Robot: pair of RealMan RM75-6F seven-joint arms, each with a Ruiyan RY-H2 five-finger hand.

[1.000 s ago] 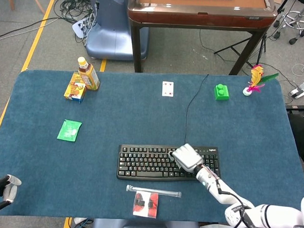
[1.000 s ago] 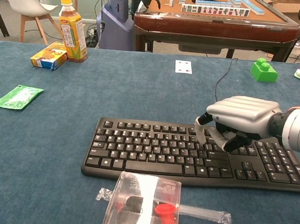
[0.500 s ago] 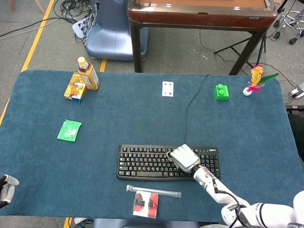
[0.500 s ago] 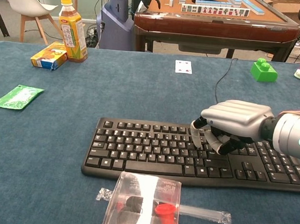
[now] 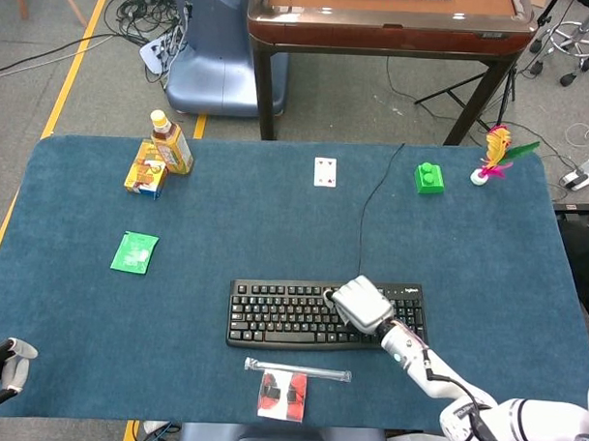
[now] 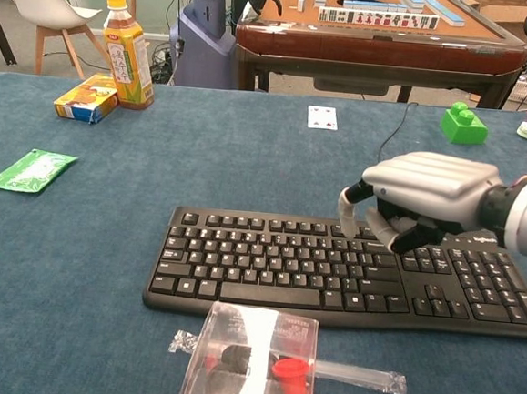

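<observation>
A black keyboard (image 5: 281, 315) (image 6: 267, 266) lies near the table's front edge, its cable running toward the back. My right hand (image 5: 361, 303) (image 6: 423, 200) hovers palm down over the keyboard's right-centre part. Its fingers are curled under, and one fingertip (image 6: 344, 223) points down just above the upper key rows. It holds nothing. My left hand (image 5: 7, 360) shows only in the head view, at the front left corner above the table, with its fingers apart and nothing in them.
Before the keyboard lie a clear packet (image 5: 283, 392) (image 6: 251, 360) and a clear tube (image 5: 299, 370). At back left stand a tea bottle (image 5: 169, 144) and a box (image 5: 146, 169), with a green sachet (image 5: 135, 252) nearer. At the back are a playing card (image 5: 324, 171), a green brick (image 5: 430, 177) and a shuttlecock (image 5: 492, 155).
My right hand dipped toward the keys half a second ago and has since lifted and shifted slightly back and right. The left hand has barely moved.
</observation>
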